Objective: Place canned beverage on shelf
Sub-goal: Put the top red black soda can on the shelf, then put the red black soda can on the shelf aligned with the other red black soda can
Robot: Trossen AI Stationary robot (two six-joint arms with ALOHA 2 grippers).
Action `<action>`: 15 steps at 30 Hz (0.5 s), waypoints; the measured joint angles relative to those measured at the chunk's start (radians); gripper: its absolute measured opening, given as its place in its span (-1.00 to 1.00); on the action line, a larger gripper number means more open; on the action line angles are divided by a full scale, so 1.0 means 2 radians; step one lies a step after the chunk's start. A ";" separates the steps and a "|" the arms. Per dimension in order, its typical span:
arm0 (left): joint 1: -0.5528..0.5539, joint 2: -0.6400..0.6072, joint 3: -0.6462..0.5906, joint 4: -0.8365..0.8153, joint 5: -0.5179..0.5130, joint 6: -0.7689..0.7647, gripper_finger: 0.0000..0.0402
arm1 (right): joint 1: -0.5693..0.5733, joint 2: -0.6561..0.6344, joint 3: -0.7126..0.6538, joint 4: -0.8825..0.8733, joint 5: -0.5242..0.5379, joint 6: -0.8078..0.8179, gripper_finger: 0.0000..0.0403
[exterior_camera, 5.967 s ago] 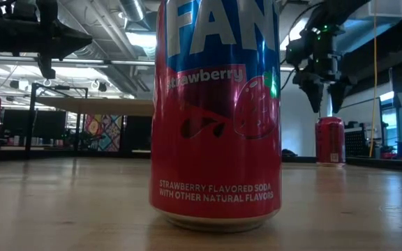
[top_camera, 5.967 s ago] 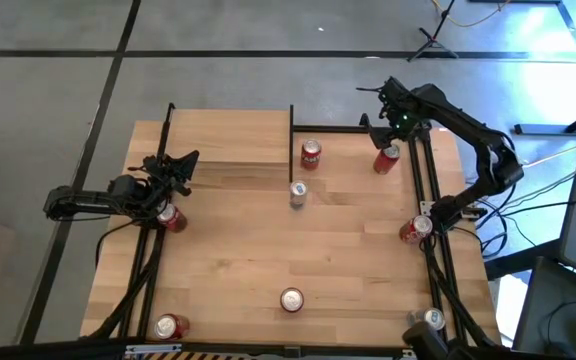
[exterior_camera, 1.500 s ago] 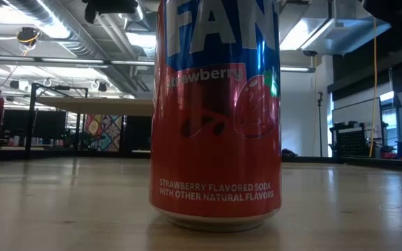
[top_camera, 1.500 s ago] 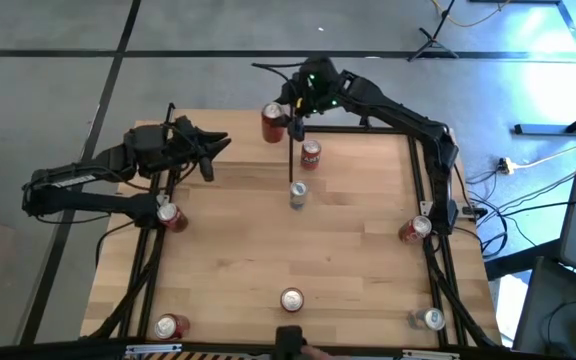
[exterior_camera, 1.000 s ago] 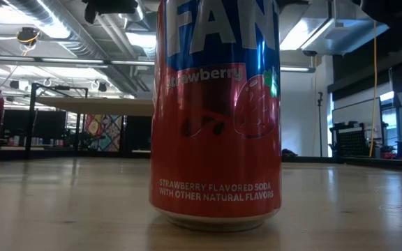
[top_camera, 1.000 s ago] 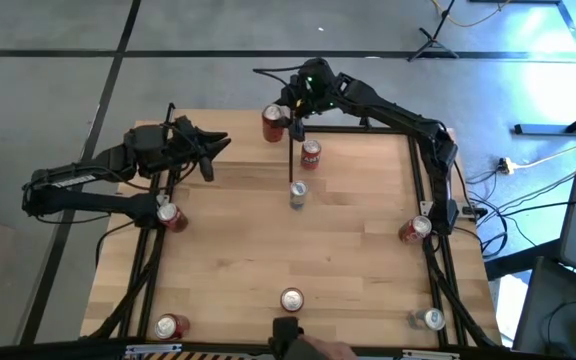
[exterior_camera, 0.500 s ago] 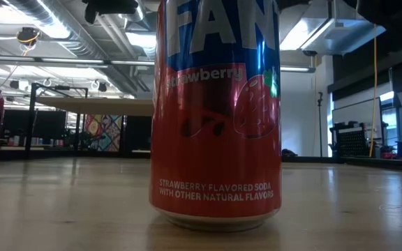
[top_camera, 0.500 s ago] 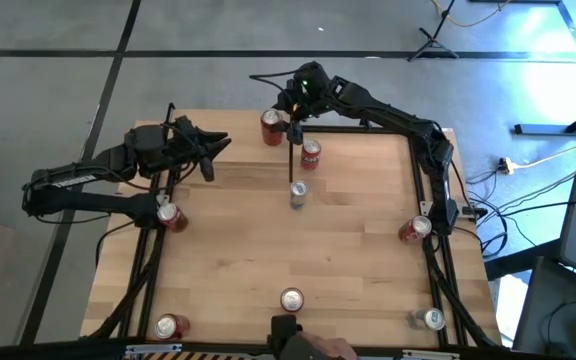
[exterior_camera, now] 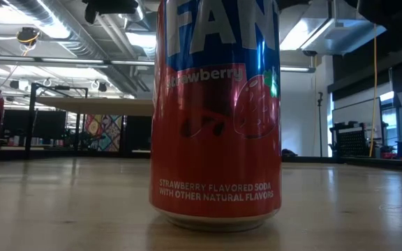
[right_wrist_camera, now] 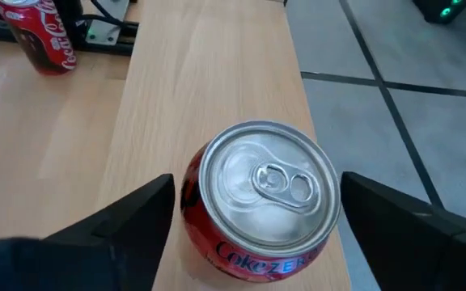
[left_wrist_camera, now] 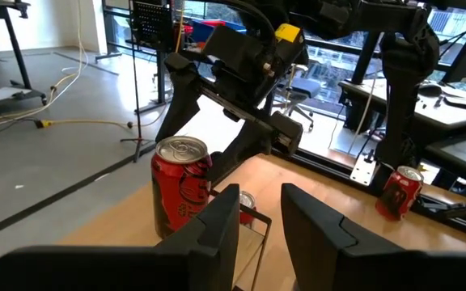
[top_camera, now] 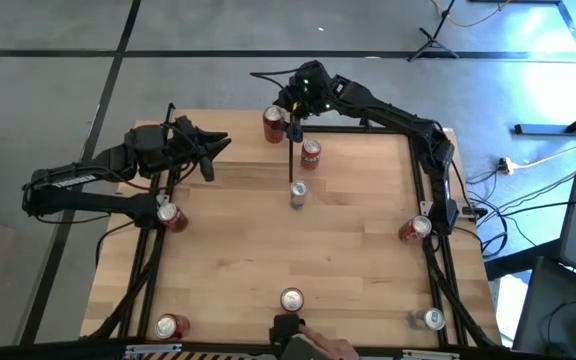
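Light wood table [top_camera: 238, 250] carries seven upright cans: two far centre [top_camera: 311, 153] [top_camera: 298, 194], one left [top_camera: 170, 214], one right [top_camera: 415, 228], three near edge [top_camera: 291, 299] [top_camera: 168, 326] [top_camera: 430, 319]. Raised shelf [top_camera: 223, 135] at far left carries one red can [top_camera: 273, 124] near its right end.

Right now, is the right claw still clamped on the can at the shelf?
No. In the right wrist view the right claw stands open, with both fingers right beside the can, which stands upright on the shelf.
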 joint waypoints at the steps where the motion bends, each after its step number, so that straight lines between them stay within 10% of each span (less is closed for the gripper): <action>1: 0.000 0.000 0.000 0.000 0.000 0.000 -0.56 | 0.000 -0.002 0.000 0.000 0.000 0.002 0.70; 15: 0.000 0.000 0.000 0.000 0.000 0.000 -0.56 | 0.017 -0.077 0.078 -0.163 -0.004 0.068 0.73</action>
